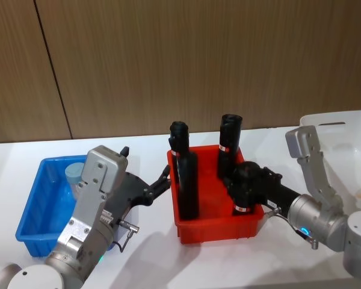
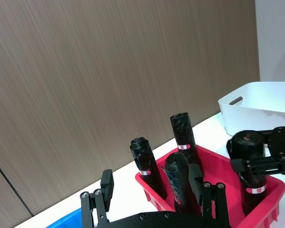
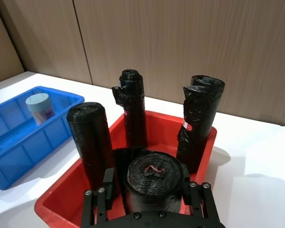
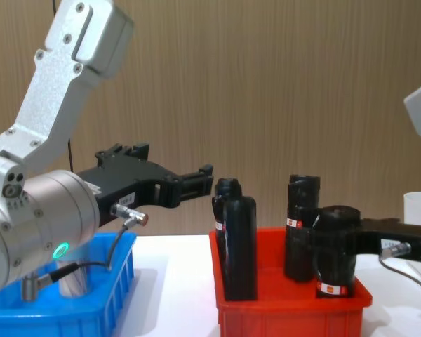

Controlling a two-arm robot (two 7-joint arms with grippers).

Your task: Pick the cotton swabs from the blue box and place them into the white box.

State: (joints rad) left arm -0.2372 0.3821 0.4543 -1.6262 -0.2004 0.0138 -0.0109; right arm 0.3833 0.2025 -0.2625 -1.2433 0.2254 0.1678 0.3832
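Left end effector (image 1: 163, 180) spread wide; right end effector (image 1: 243, 186) closing.

On the surface (image 1: 150, 253) before me, the blue box (image 1: 39, 214) sits on my left with a tub of cotton swabs (image 1: 74, 174) in it. The red bin (image 1: 219, 226) stands in the middle, four rolls (image 1: 188, 183) upright inside. The white box (image 1: 349, 144) lies far right.
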